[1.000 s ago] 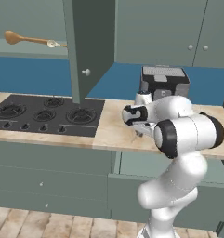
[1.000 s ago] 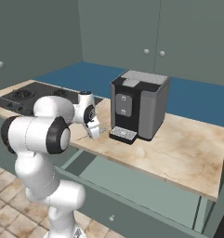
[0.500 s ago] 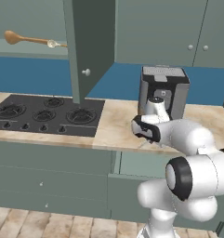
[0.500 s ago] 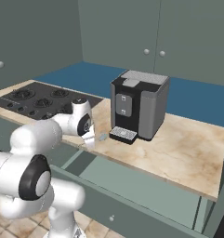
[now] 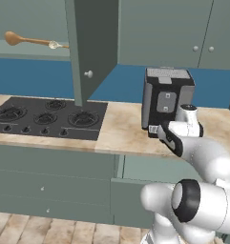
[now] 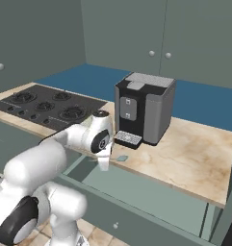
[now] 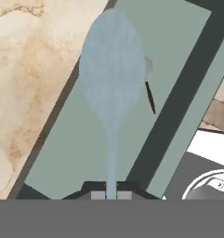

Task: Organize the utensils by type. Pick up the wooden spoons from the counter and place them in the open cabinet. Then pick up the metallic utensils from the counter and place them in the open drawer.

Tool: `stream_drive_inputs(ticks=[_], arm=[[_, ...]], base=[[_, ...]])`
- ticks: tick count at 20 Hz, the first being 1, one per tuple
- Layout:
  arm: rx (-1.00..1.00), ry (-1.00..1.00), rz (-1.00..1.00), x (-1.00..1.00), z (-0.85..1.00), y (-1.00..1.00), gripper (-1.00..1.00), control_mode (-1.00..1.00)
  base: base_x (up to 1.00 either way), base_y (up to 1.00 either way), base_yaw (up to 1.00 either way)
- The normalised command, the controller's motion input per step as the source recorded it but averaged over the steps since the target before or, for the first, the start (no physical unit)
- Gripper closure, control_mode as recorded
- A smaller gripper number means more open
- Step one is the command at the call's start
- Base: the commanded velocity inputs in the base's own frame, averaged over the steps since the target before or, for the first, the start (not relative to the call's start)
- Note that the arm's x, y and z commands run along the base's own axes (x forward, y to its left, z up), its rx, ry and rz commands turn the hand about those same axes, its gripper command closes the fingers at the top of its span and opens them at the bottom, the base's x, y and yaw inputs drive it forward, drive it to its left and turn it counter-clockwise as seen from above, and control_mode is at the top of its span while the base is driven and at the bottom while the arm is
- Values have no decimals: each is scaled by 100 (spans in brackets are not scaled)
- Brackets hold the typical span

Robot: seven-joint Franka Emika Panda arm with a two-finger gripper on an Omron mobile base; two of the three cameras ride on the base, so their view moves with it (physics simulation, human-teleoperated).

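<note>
Two base cameras flank the arm, facing the counter (image 5: 121, 128) (shared), hand camera close above drawer (image 7: 85, 139)

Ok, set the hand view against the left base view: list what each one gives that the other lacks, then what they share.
Hand view: the gripper shut on the pale blue-grey spoon, its bowl over the open drawer, where a dark-handled utensil lies partly behind it.
Left base view: the large wooden spoon on the cabinet shelf, the open cabinet door, the stove, the coffee machine.
Both: the marbled counter.
</note>
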Motion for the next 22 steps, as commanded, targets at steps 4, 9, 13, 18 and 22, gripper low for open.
stream_drive_inputs(ticks=[4,9,13,18,22], arm=[[15,1,-12,-43,-13,-91,100,-100],[13,1,-9,-28,-32,-88,100,-100],[12,5,-9,-16,-51,-70,100,-100],[9,7,-4,-1,-50,-68,100,-100],[3,6,-1,6,-38,-54,100,-100]], base=[[0,0,0],[0,0,0],[0,0,0],[0,0,0],[0,0,0]])
